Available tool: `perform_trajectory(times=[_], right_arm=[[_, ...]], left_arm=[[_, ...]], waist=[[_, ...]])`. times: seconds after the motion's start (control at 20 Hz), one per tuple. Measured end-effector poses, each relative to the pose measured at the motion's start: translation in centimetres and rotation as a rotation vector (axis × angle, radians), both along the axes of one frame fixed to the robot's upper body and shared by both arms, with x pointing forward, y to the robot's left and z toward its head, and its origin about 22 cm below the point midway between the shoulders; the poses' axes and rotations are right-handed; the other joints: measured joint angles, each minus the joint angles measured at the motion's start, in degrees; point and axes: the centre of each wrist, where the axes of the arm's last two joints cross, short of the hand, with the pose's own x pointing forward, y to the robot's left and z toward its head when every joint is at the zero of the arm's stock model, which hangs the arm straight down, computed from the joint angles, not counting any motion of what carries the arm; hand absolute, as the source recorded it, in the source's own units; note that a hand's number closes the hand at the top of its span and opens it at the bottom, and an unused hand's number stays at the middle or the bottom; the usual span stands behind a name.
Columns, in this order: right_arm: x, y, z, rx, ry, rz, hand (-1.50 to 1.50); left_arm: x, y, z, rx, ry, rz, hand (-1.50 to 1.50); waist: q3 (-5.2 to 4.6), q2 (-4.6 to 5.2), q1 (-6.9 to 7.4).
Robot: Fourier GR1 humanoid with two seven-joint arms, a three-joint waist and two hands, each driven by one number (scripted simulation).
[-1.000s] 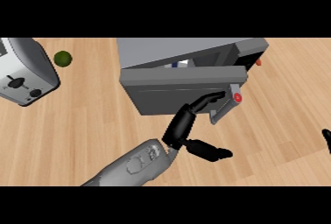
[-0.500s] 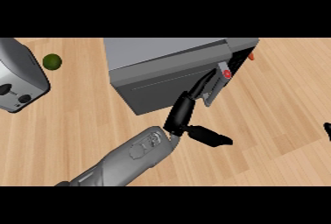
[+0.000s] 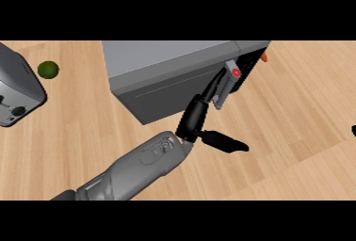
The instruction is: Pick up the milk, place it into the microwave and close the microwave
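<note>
Nearest us, our left hand (image 3: 198, 123) reaches up with straight fingers against the microwave (image 3: 170, 77) door by its handle, thumb spread wide. Can't see the milk anywhere. Right hand (image 3: 353, 130) barely peeks in, fingers unclear. Toaster (image 3: 17, 96) and lime (image 3: 47, 69) sit further left.

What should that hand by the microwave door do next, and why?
Probably keep pushing the door to make sure it's shut. The left hand has straight fingers against the door's edge, and the door looks flush beside the control panel. The milk isn't visible.
</note>
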Motion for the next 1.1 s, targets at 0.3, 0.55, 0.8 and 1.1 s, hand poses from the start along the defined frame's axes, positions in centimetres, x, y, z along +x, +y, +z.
perform_trajectory(times=[0.3, 0.55, 0.8, 1.1], right_arm=[[0.4, -0.6, 0.7, -0.001, 0.001, -0.001, -1.50], [0.7, -0.9, 1.2, -0.001, 0.004, 0.001, -1.50], [1.0, -1.1, 1.6, -0.007, 0.005, 0.011, -1.50], [1.4, -1.5, 2.2, -0.013, 0.004, 0.023, -1.50]], left_arm=[[0.1, -0.1, -0.2, -0.008, -0.010, 0.007, -1.50], [0.1, -0.2, -0.5, -0.013, -0.020, 0.009, -1.50], [0.1, -0.3, -0.6, -0.019, -0.026, 0.009, -1.50], [0.1, -0.4, -0.8, -0.026, -0.029, 0.006, -1.50]], waist=[[0.02, 0.07, -0.97], [0.04, 0.15, -1.38], [0.06, 0.22, -1.74], [0.09, 0.23, -2.15]])
